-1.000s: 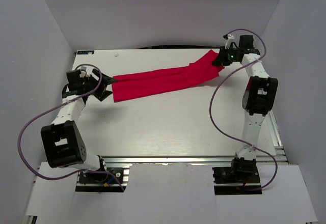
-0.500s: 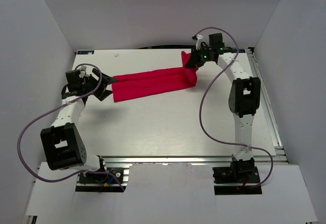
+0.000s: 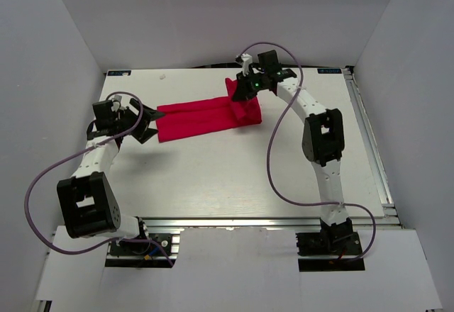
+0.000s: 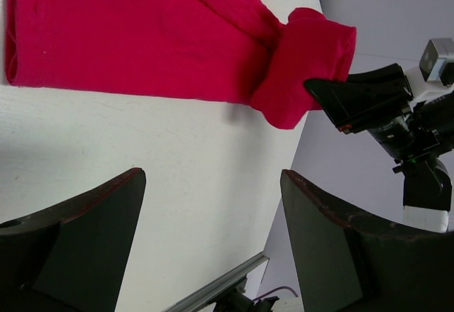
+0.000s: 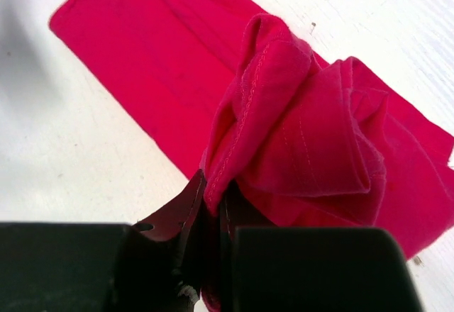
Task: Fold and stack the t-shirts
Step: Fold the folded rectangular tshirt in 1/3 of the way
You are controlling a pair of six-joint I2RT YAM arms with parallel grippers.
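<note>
Red cloth sits pinched in the right claw (image 5: 213,209). Its dark fingers are pressed almost together on a bunched edge of the shirt (image 5: 142,64), and the wrist view shows stitched hems crumpled into soft folds right above the tips. This gathered end stands up from the table (image 3: 213,177) and curls back over the part that lies flat.

Beyond the claw the rest of the shirt stretches away as a long, narrow, doubled strip, flat on the white surface. Its far end is squared off, with a seam running along it.

Just past that far end is the left claw (image 3: 150,119), its fingers spread wide with nothing between them. In its own wrist view a band of bare table separates the tips from the shirt's hemmed edge, so it is near the cloth but apart from it. The same view shows the lifted red roll at the far end, with the right claw's black body against it.

Purple cables (image 3: 280,149) loop loosely from both arms over the table beside the shirt. Pale walls (image 3: 57,57) close in the far side and both flanks.
</note>
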